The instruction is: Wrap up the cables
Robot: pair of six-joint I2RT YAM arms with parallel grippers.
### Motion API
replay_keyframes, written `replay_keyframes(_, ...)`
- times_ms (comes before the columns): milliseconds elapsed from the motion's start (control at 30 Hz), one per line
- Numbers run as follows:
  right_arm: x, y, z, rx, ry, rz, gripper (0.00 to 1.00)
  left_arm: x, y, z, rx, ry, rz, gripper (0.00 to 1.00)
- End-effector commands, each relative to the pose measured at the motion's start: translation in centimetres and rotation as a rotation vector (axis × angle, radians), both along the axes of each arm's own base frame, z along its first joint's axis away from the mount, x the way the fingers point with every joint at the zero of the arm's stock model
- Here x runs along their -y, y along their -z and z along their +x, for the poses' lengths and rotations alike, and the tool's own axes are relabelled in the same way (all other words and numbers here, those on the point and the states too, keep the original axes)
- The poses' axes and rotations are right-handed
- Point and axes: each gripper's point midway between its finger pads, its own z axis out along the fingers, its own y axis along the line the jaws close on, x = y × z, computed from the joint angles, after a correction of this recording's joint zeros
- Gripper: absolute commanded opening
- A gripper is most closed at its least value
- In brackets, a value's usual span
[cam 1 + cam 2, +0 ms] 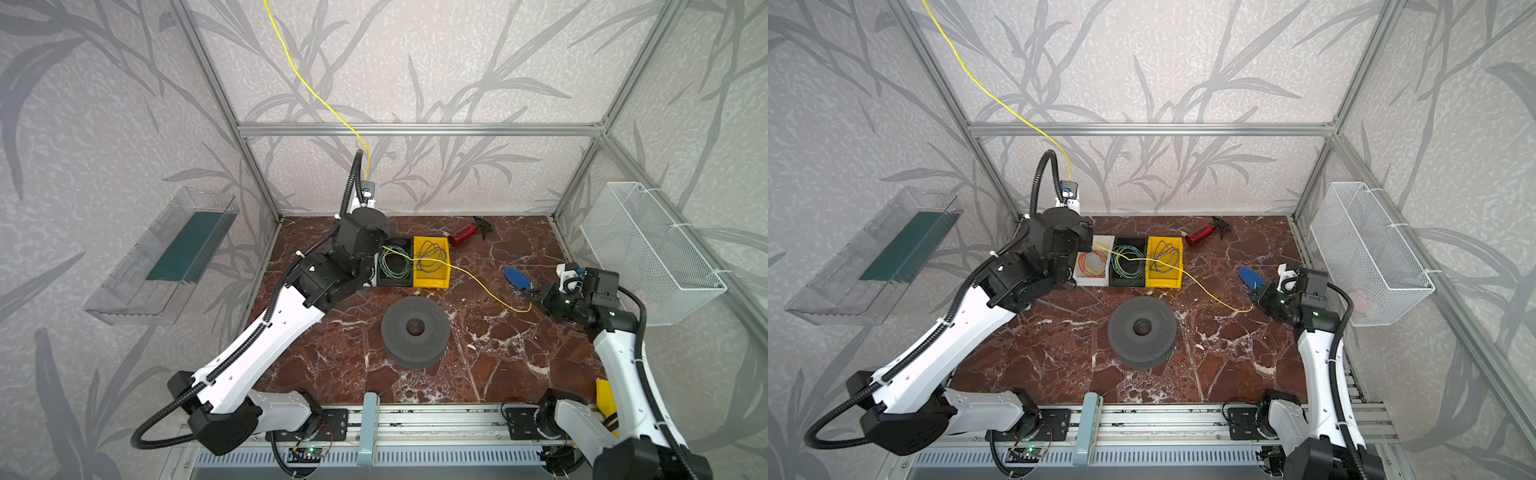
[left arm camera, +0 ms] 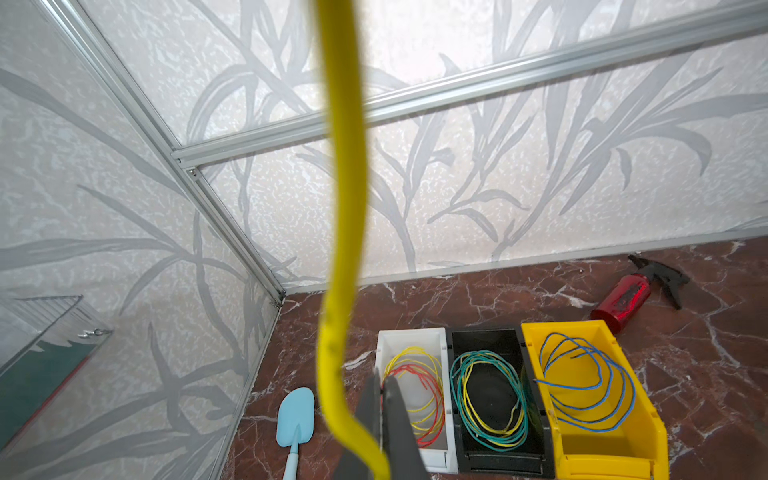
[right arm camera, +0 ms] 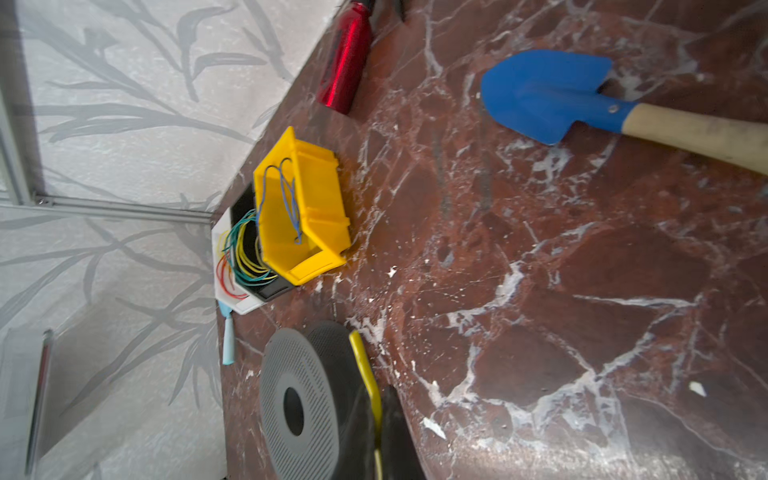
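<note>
yellow cable (image 1: 469, 276): one long, very thin strand. it hangs with a small sag over the bins, from the left gripper to the right gripper. a further part rises from the left gripper and goes out of both top views.
handling: i judge it very light, easy to bend but springy, so it will try to curl back. the smooth insulation may slide through a weak pinch.
where to hold: close to the end as an anchor, and on the free span for guiding. it is far thinner than a finger, so pinch flat across the strand.
left gripper (image 2: 382, 382): fingers pressed together on the cable, seemingly above the white bin (image 1: 1092, 281).
right gripper (image 1: 534, 300): clamped on the cable near its end, well above the table, clear of the blue trowel (image 1: 517, 277).
bins: white bin, black bin (image 1: 1127, 284) and yellow bin (image 1: 1165, 284) stand side by side, each with coiled wires inside.
spool (image 1: 395, 332): dark grey, lies flat on the table between the arms; the cable does not touch it.
risk: the loose upper part may whip or tangle when the loops are made.
</note>
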Motion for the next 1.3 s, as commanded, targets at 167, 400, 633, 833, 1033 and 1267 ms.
replay_keyframes(167,5.2,7.2,-0.2,-0.142,0.158,-0.16,0.0,-4.1,-4.9,-1.6,0.03,0.06,-0.285,0.0)
replay_keyframes(400,7.5,6.8,1.2,-0.096,0.278,-0.181,0.0,-3.9,-6.2,-3.0,0.006,0.183,-0.519,0.0)
replay_keyframes(633,10.1,7.1,3.4,-0.095,0.333,-0.152,0.0,-4.2,-6.3,-3.6,-0.007,0.228,-0.668,0.0)
replay_keyframes(833,7.7,7.3,7.7,-0.084,0.173,-0.044,0.0,-1.1,-0.4,-0.8,-0.149,0.243,-0.766,0.0)
replay_keyframes(1033,4.3,4.3,10.2,-0.018,0.029,-0.096,0.59,-2.0,3.9,0.5,-0.084,0.045,-0.813,0.0)
replay_keyframes(1267,1.7,-0.7,9.1,0.095,-0.063,-0.12,0.72,0.1,4.4,2.1,0.008,-0.039,-0.778,0.0)
